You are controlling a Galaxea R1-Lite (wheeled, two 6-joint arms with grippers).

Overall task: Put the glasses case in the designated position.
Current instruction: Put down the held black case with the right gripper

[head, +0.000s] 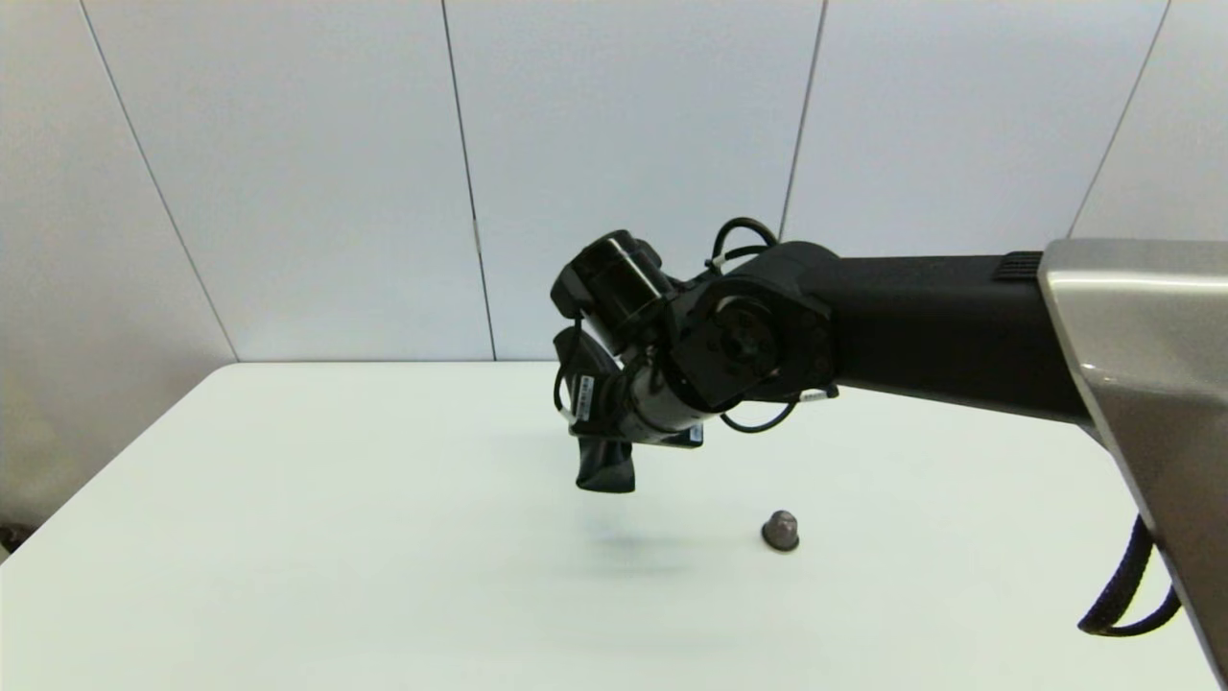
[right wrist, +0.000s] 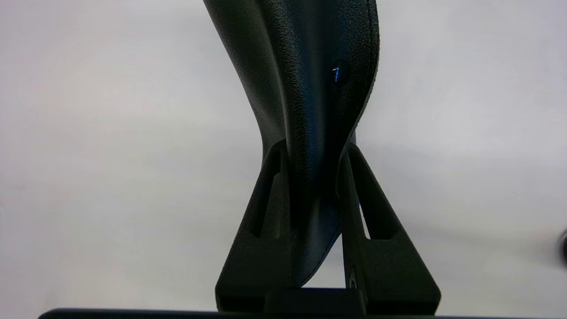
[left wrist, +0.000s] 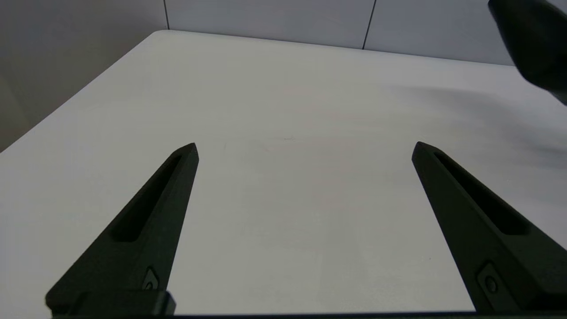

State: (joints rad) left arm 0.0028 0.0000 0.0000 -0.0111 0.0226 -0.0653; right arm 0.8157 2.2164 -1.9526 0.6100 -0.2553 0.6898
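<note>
The right gripper (right wrist: 312, 148) hangs in the air over the middle of the white table (head: 288, 537), w/ its two black fingers (right wrist: 266, 208) squeezed tight on the long black bumpy leather-like glasses case (right wrist: 310, 79). The case is pinched thin between the fingers and gets wider past the tips. A tiny snap dot (right wrist: 339, 73) sits near one edge of it. In the head view the low end of the case (head: 606, 465) sticks out under the gripper and its upper end shows above, up off the table, not touching it, w/ a soft shadow below.

A small grey dome-shaped knob (head: 780, 530) sits on the table, down and to the right of the gripper, apart from the case. Lots of bare table lies on the gripper's left side, out to the left and near edges. The back edge by the wall is well behind the gripper.

The left gripper (left wrist: 305, 148) is low over the table's left part, fingers spread wide w/ nothing between them.
</note>
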